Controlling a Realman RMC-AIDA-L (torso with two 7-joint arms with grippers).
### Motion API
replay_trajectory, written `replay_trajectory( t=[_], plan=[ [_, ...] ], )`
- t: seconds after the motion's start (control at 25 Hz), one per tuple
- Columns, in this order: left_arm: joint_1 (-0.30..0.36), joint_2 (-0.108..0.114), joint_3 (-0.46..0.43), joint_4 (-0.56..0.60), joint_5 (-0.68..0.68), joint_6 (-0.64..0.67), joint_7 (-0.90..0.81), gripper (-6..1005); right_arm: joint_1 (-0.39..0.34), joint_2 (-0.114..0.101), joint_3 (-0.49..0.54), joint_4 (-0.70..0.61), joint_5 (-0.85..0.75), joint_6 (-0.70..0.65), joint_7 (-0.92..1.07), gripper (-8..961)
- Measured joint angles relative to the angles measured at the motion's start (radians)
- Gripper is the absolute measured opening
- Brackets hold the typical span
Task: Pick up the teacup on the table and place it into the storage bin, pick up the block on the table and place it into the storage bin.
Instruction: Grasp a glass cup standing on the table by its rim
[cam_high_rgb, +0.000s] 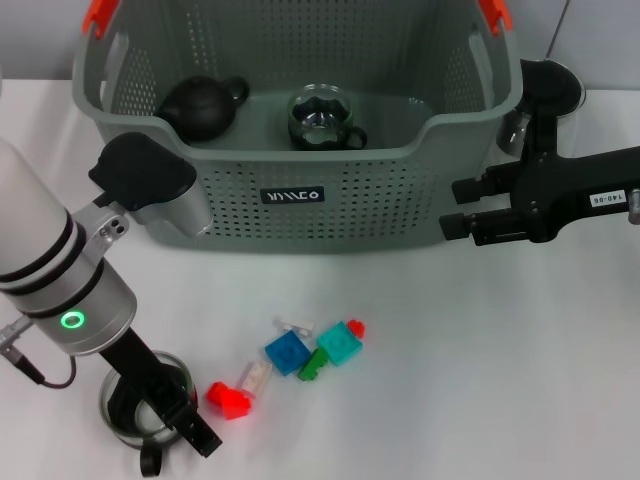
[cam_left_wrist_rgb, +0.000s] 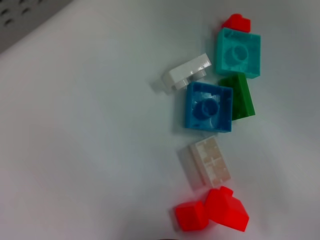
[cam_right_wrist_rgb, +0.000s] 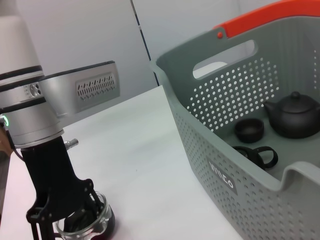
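From the head view the left gripper (cam_high_rgb: 165, 415) straddled the glass teacup (cam_high_rgb: 140, 410) by the table's (cam_high_rgb: 480, 380) near edge, jaws seemingly narrowed on its rim, so thin glass might slip; the left wrist view showed only loose blocks (cam_left_wrist_rgb: 215, 125) just beside; the right wrist view showed the storage bin (cam_right_wrist_rgb: 225, 165) well apart, the right gripper (cam_high_rgb: 455, 205) itself out of view, its opening impossible to tell.

You're looking at a lab-style test bench: a bare white desk (cam_high_rgb: 480, 380), plain pale wall panels (cam_right_wrist_rgb: 90, 35) behind it, and staged toy bricks (cam_high_rgb: 300, 350) near the grey-green perforated plastic basket (cam_high_rgb: 300, 200).

grey-green perforated storage bin (cam_high_rgb: 420, 200), black teapot (cam_high_rgb: 197, 105), blue block (cam_high_rgb: 287, 352)
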Motion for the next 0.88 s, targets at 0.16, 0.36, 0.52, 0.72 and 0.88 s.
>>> replay_trajectory(
  t=[0.16,0.36,0.52,0.72,0.88],
  plan=[
    [0.0,0.001,0.0,-0.001,0.0,-0.001,0.0,859,0.0,0.0,0.0,0.0,0.0,0.0,0.0,645],
    [0.0,0.001,0.0,-0.001,0.0,-0.002,0.0,844,0.0,0.0,0.0,0.0,0.0,0.004,-0.001,645],
    [0.0,0.001,0.003,-0.002,0.0,-0.002,0.001,833,0.0,0.0,0.0,0.0,0.0,0.006,-0.001,645],
    [-0.007,0.004,0.002,-0.029,0.0,-0.002,0.005,819,0.001,0.0,0.0,0.0,0.0,0.006,-0.002,645],
    [-0.008,0.005,-0.004,-0.032,0.0,-0.003,0.006,678,0.001,0.0,0.0,0.0,0.0,0.005,-0.002,645]
  ],
)
